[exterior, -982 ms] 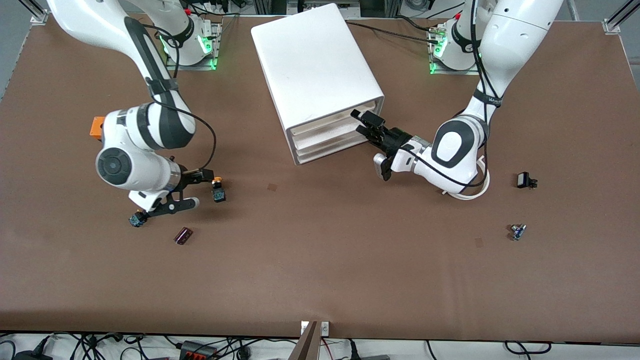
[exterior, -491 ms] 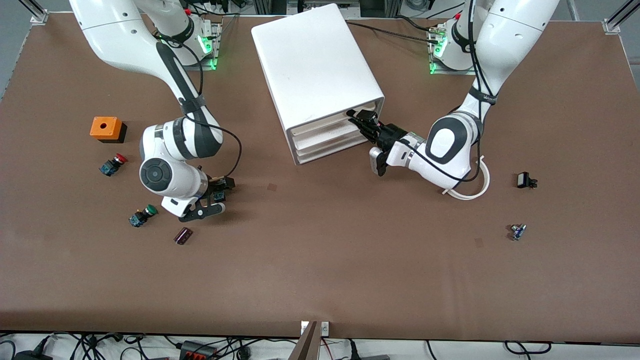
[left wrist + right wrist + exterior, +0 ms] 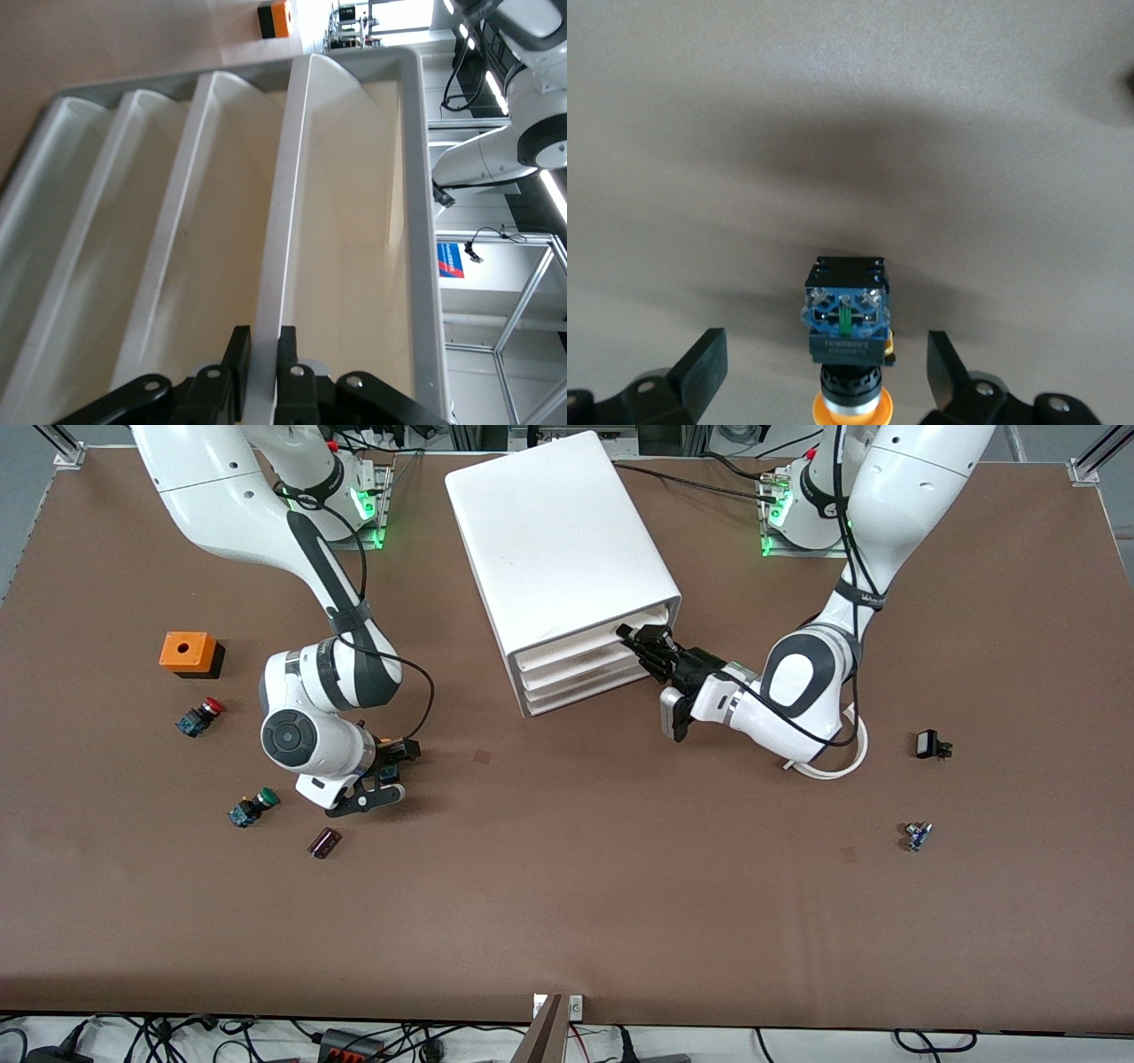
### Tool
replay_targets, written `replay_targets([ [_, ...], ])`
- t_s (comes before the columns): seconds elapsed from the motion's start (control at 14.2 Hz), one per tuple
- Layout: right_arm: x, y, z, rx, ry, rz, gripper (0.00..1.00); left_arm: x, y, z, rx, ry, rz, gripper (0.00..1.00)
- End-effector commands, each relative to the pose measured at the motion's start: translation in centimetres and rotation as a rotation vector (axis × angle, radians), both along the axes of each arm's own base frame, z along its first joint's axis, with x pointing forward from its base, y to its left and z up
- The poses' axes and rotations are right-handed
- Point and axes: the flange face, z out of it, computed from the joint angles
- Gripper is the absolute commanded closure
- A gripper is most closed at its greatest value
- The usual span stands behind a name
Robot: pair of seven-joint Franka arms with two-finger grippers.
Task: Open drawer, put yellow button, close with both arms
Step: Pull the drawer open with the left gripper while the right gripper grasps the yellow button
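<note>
Look at the middle of the front view: your left gripper (image 3: 640, 638) is pinched tight on the front lip of the top drawer (image 3: 576, 645) of the big white cabinet (image 3: 554, 540), which stands at the top middle of the picture. In the left wrist view the two black fingers (image 3: 237, 352) squeeze the thin white edge of that drawer (image 3: 275, 266) between them. Your right gripper (image 3: 383, 771) is low over the table (image 3: 620, 886) in the left half of the front view, with its jaws spread wide apart. The yellow button (image 3: 846, 332) lies on its side on the table right between those jaws (nothing is gripping it). You can see its blue and black body and its yellow cap at the bottom of the right wrist view. More to the left in the front view sit a green button (image 3: 252, 807), a red button (image 3: 198, 716) and an orange box (image 3: 189, 653).
</note>
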Motion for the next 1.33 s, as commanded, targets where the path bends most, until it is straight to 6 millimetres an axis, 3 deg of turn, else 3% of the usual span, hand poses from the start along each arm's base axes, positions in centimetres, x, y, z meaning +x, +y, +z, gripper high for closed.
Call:
replay_targets([
  [0.0,-0.3,0.2,-0.6,-0.004,-0.014,0.002,0.0,4.0,2.6,0.6,-0.001,-0.032,0.07,0.84],
  [0.21,-0.3,0.0,-0.7,-0.004,-0.013,-0.001,0.21,7.4,4.3,-0.6,0.039,-0.086,0.059,0.84],
  [0.35,-0.3,-0.1,-0.7,-0.004,-0.013,-0.001,0.45,9.6,6.0,-1.0,0.059,-0.122,0.068,0.84],
  [0.49,-0.2,-0.2,-0.7,-0.005,-0.008,-0.002,0.71,10.2,6.9,-1.3,0.062,-0.124,0.082,0.84],
  [0.56,-0.2,-0.3,-0.7,-0.005,-0.007,-0.004,0.8,10.8,7.3,-1.2,0.065,-0.135,0.091,0.84],
  [0.77,0.1,-0.2,0.0,-0.001,-0.018,-0.002,0.94,11.3,7.8,-1.2,0.074,-0.148,0.1,0.79],
  [0.84,0.5,-0.2,1.1,0.005,-0.034,-0.003,0.95,11.4,7.8,-1.2,0.076,-0.159,0.107,0.63],
  [0.91,0.7,-0.1,2.7,0.014,-0.05,-0.008,0.96,11.7,8.0,-1.3,0.072,-0.196,0.11,0.01],
  [1.19,1.7,0.2,10.1,0.051,-0.132,-0.011,0.96,12.7,9.2,1.3,0.105,-0.223,0.121,0.0],
  [1.26,1.9,0.3,12.0,0.055,-0.133,-0.012,0.96,13.5,9.6,3.0,0.133,-0.2,0.146,0.0],
])
